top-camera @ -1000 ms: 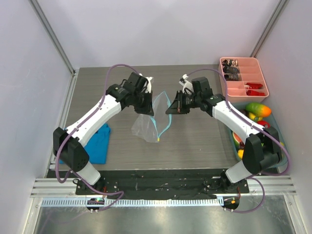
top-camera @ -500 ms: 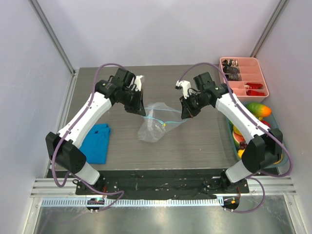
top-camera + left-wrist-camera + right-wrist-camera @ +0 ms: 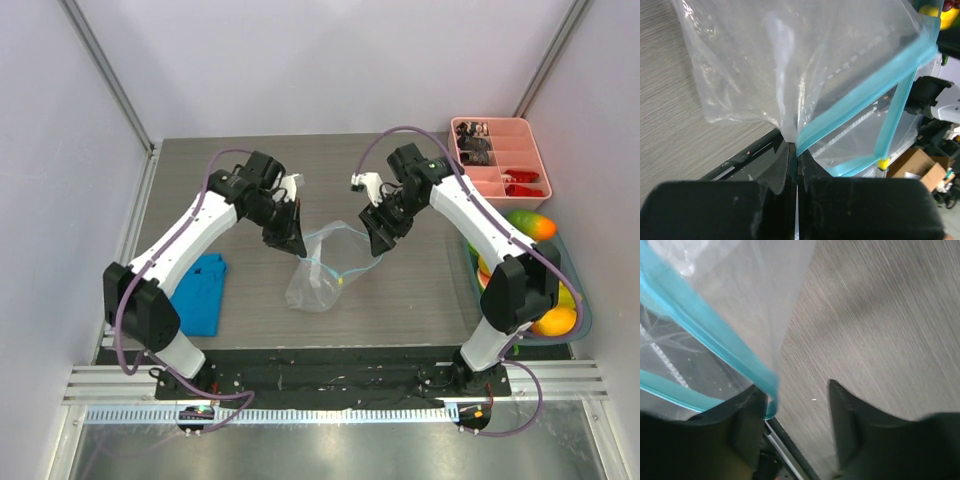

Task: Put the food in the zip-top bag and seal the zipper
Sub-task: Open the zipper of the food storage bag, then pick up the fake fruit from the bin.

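The zip-top bag [image 3: 320,280] is being held up by the left gripper [image 3: 297,246], which is pinching its teal zipper [image 3: 865,90] corner. The right gripper [image 3: 795,392] is standing parted, one finger touching the zipper.

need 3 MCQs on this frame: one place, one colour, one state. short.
1. Where does the cloth lie?
A) on the table, left of the bag
B) inside the bag
C) in the right hand

2. The strip along the bag's mouth is:
A) red
B) teal
C) black

3. The right hand is:
A) shut on the bag
B) open
C) out of view

Answers:
1 A: the top view shows the cloth flat on the table beside the left arm.
2 B: the left wrist view shows it teal.
3 B: its fingers stand apart in the right wrist view, while the left hand pinches the bag's edge.
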Controlling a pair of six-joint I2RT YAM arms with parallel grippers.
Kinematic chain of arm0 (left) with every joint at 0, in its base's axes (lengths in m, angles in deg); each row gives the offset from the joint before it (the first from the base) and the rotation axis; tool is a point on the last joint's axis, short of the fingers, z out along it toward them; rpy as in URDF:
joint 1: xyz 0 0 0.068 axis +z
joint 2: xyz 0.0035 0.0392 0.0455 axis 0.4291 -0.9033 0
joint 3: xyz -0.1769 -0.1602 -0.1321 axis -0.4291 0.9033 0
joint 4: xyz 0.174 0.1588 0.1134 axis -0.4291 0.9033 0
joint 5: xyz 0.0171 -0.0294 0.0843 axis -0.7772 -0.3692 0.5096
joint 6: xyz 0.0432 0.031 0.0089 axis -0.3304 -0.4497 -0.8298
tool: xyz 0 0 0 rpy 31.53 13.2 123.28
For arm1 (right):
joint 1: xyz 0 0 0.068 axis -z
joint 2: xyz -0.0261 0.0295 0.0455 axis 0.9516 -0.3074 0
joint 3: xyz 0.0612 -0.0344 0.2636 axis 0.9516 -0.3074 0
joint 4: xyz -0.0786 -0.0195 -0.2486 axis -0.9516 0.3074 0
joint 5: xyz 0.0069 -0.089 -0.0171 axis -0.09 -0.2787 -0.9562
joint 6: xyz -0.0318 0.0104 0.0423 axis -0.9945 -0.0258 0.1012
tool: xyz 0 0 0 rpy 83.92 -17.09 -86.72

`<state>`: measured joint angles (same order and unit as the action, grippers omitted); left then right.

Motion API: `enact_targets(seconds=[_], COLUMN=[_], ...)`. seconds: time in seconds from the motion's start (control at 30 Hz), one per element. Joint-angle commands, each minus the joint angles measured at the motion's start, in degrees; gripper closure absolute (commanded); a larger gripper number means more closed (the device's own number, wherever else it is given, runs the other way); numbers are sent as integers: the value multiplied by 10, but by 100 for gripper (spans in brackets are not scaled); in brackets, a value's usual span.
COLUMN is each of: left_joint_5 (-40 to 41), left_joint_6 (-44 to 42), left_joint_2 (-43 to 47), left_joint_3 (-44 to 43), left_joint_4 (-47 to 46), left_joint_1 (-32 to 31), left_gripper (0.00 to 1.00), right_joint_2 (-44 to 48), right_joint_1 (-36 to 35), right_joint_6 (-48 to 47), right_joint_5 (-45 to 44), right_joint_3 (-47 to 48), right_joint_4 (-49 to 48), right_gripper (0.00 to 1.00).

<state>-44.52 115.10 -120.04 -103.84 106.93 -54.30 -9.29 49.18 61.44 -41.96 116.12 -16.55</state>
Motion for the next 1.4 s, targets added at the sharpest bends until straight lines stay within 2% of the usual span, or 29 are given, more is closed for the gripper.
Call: enact_targets(seconds=[0.0,0.07,0.1,0.13,0.27,0.33,0.5,0.67,0.8,1.13,1.37], left_joint_5=[-27,-27,-30,-32,-28,-25,-23,-14,-3,12,12], left_joint_6=[35,40,43,45,52,50,48,36,26,16,12], left_joint_2=[-31,-42,-44,-45,-45,-44,-45,-43,-45,-49,-53], left_joint_3=[-9,-15,-15,-14,-11,-11,-13,-12,-13,-23,-22], left_joint_4=[-35,-37,-44,-47,-54,-54,-58,-58,-57,-51,-50], left_joint_1=[0,-1,0,-1,0,0,-4,-12,-14,-17,-18], left_gripper=[100,100,100,100,100,100,100,100,100,100,100], right_joint_2=[49,59,65,66,54,41,21,-8,-16,-70,-88], right_joint_1=[14,42,57,75,201,243,318,371,398,403,403], right_joint_6=[24,37,42,42,-4,-47,-150,-238,-298,-333,-346], right_joint_5=[-24,-23,-20,-10,-1,-15,-210,-324,-375,-442,-454], right_joint_3=[-4,3,15,23,104,138,172,176,130,29,-21], right_joint_4=[-12,-11,-8,-3,61,92,78,22,-60,-199,-225], right_gripper=[26,17,10,8,5,5,7,8,9,7,8])
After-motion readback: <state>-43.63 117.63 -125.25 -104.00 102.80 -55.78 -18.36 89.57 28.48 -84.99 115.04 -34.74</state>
